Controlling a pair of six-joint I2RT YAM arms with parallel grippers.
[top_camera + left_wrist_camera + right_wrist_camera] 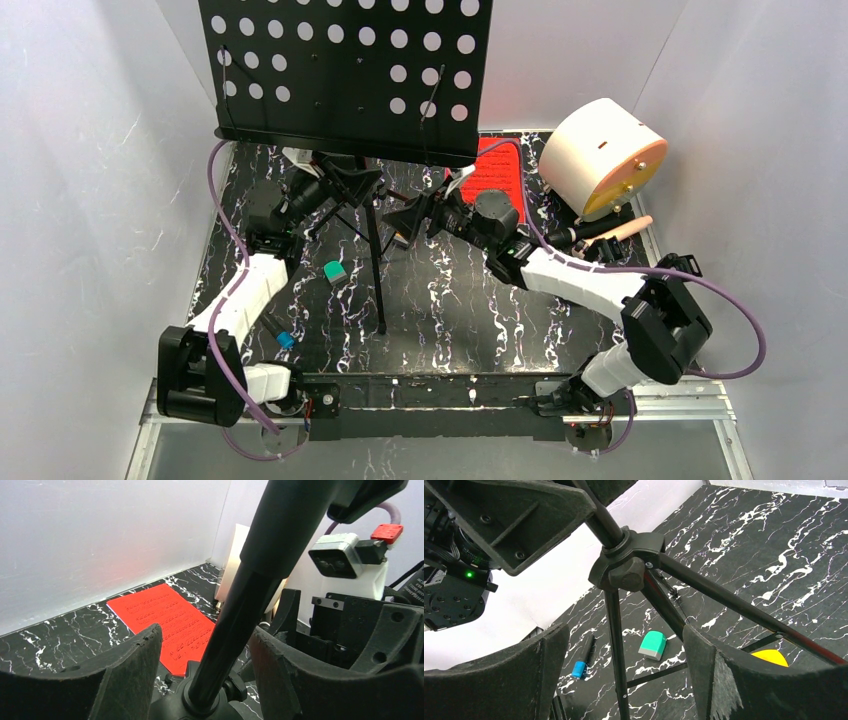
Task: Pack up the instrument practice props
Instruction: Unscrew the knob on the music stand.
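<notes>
Left gripper (205, 647) stood apart astride the upright pole (237, 605) of the black perforated metal tripod music rack (350, 70) at upper centre, while the right gripper (626, 647) gaped wide around its legs (615, 630).

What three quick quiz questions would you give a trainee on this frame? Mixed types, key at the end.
1. True or false: the flat red music sheet lies on the black marbled table.
2. Fill in: the big white cylinder has an ___ face.
3. What stands between the left claw fingers? A) the black metal pole of the perforated music stand B) the red sheet C) the white cylinder

Key: 1 true; 2 orange; 3 A.
</notes>
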